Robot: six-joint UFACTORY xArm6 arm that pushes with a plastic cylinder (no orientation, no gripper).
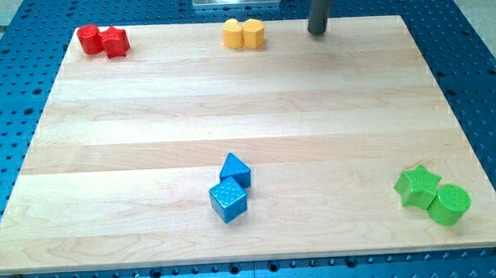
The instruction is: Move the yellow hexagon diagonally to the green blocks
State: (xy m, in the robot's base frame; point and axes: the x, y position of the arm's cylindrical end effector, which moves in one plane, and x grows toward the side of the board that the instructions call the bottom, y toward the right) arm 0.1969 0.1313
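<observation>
Yellow hexagon (253, 33), my tip (317, 32) right, rod top cropped

One camera looks down at a slant on the whole table (247, 114) from beyond its near edge, facing the far edge. It stands fairly close, the blue surround cropped.

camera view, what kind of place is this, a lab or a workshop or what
Probably a robotics lab bench: a wooden board lies on a blue perforated table, my tip touches down by the top edge, and small coloured blocks, like the green pair, sit in pairs.
</observation>
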